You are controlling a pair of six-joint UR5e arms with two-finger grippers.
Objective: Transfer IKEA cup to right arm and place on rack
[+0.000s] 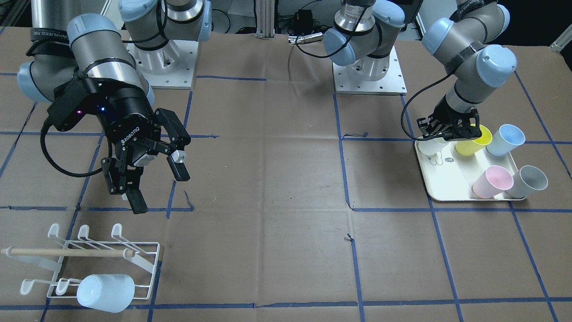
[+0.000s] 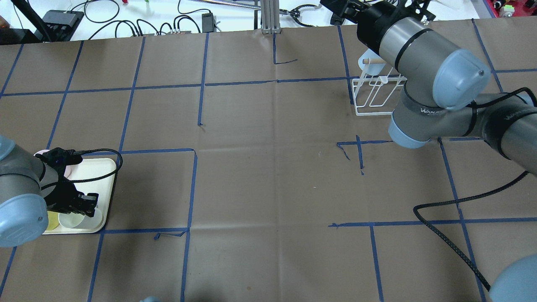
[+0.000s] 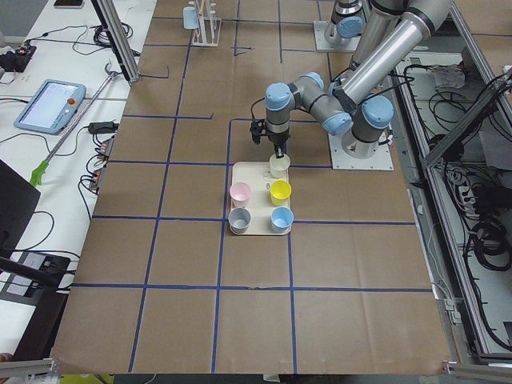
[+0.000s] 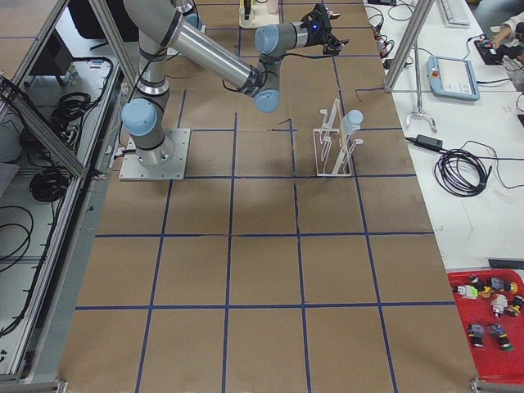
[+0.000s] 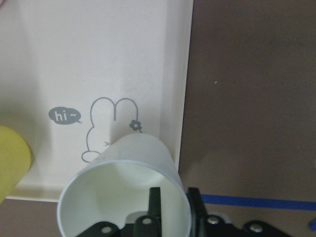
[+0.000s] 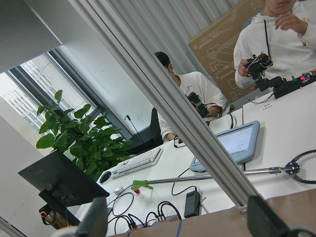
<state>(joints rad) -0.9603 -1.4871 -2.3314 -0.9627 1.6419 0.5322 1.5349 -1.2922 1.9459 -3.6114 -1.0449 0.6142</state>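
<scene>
The jaws of the left gripper (image 5: 174, 197) are closed narrow on the wall of the white cup (image 5: 113, 197), one finger inside the mouth and one outside. They hold it at a corner of the cream tray (image 5: 98, 59), beside its rabbit drawing; whether the cup's base has left the tray I cannot tell. Also on the tray are the yellow cup (image 1: 473, 141) just beside the white one, the blue cup (image 1: 505, 139) past that, and the pink cup (image 1: 493, 181) and grey cup (image 1: 527, 181) at the opposite end. Well apart from the tray, across the tabletop (image 1: 277, 179), the right gripper (image 1: 159, 188) hangs in the air with its jaws spread wide and empty. Farther from the tray again is the rack (image 1: 142, 263), with a pale cup (image 1: 106, 293) already lying on one of its prongs. I judge this to be the pick-up step, with the hand-over not yet begun. The next move calls for lifting the white cup clear of its neighbours, carrying it off the tray toward mid-tabletop, and presenting its free side to the open jaws.
</scene>
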